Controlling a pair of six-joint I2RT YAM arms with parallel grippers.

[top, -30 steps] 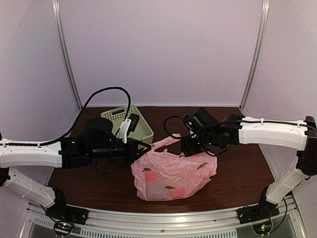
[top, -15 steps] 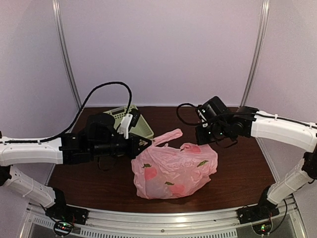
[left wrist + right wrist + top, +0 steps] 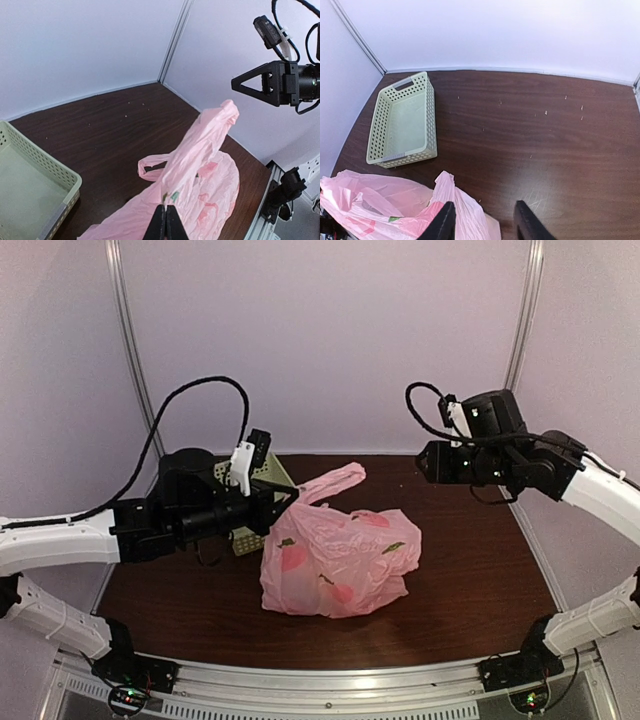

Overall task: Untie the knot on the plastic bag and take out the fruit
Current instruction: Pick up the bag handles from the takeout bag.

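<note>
Item: thin, translucent pink crinkly plastic bag, hanging from the left gripper over the dark wooden table. We judge it soft, slippery and easily torn, best taken by its upstanding handle. Left gripper pinches its film; right gripper spread, empty. Fruit shows only as red print on the bag; the knot we cannot make out.

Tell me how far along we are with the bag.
Done: one handle of the plastic bag stands free, so the knot looks loosened; I can't confirm it's fully undone. In hand: the left tool pinches the bag's plastic; the right tool hangs open, clear of it. Left: the fruit is out of sight inside the bag; none is out.
</note>
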